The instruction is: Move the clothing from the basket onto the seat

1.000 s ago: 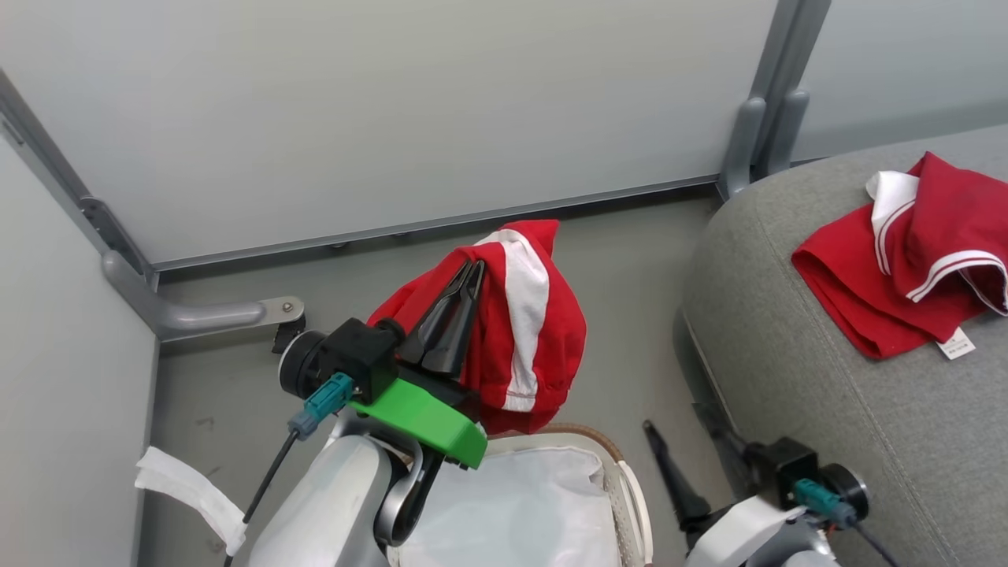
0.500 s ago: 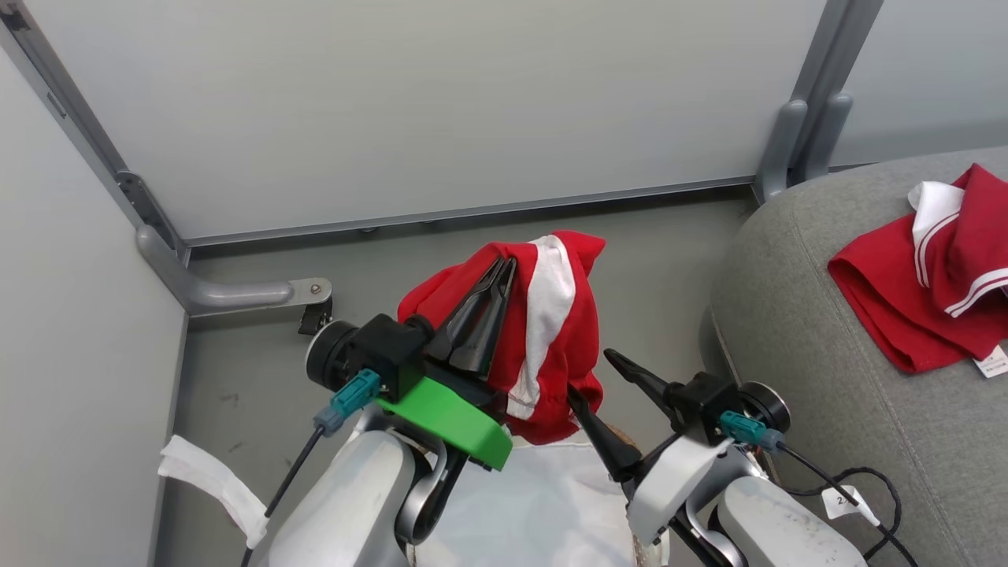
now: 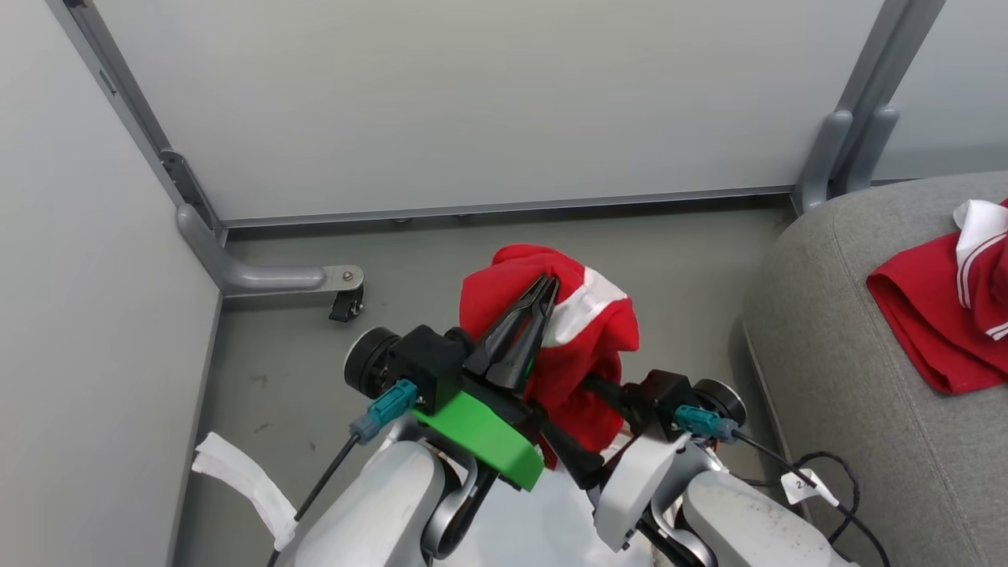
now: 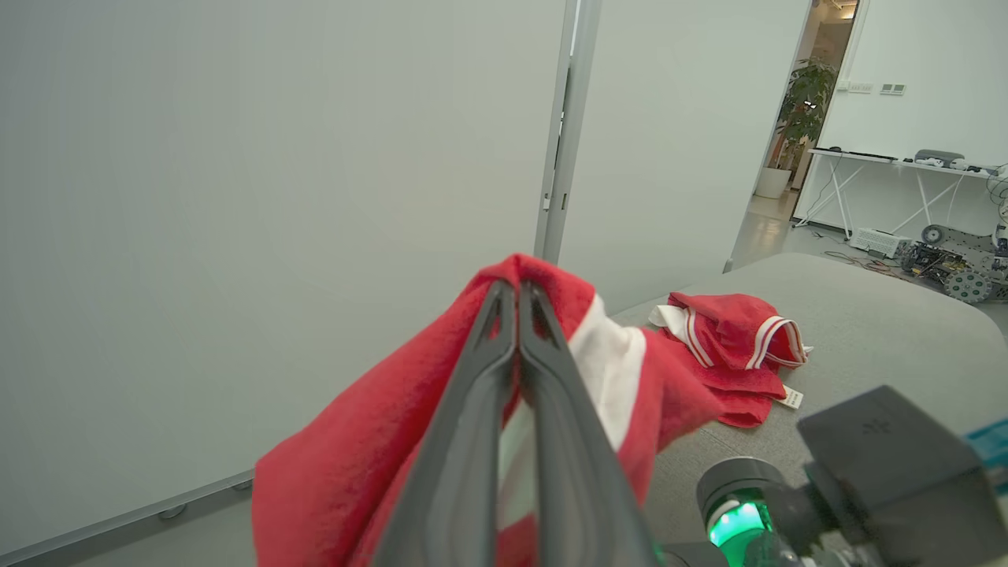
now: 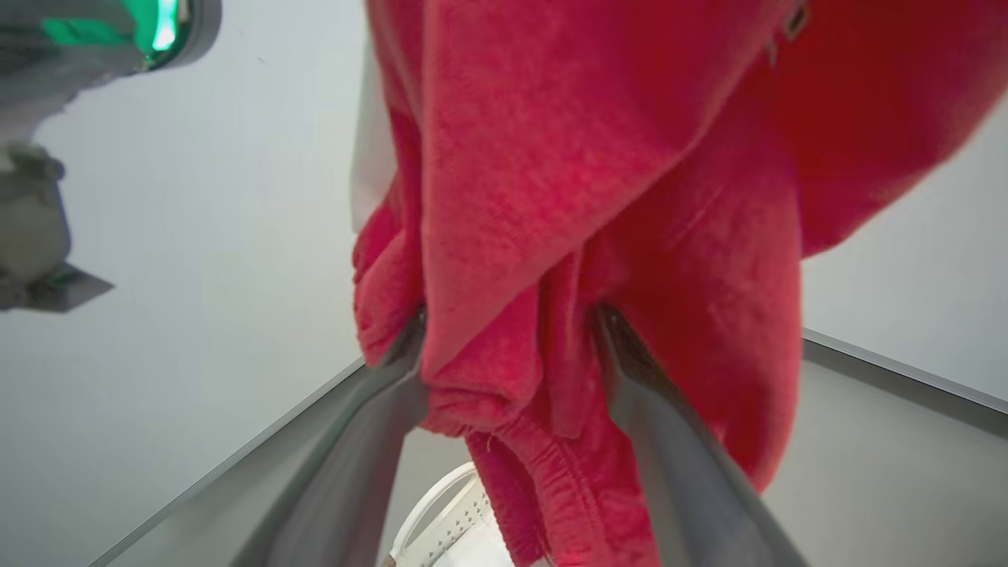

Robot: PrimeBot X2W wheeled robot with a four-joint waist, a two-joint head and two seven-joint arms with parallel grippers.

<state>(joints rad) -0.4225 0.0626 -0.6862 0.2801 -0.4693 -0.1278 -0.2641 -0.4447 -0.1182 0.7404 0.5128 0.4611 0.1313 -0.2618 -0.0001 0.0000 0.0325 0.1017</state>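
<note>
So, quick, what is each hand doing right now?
Left hand: closed, holding the red garment up.
Right hand: open, fingers on either side of the garment's hanging part, not gripping it.

L pincer tight, R pincer wide

No readable text anywhere.
</note>
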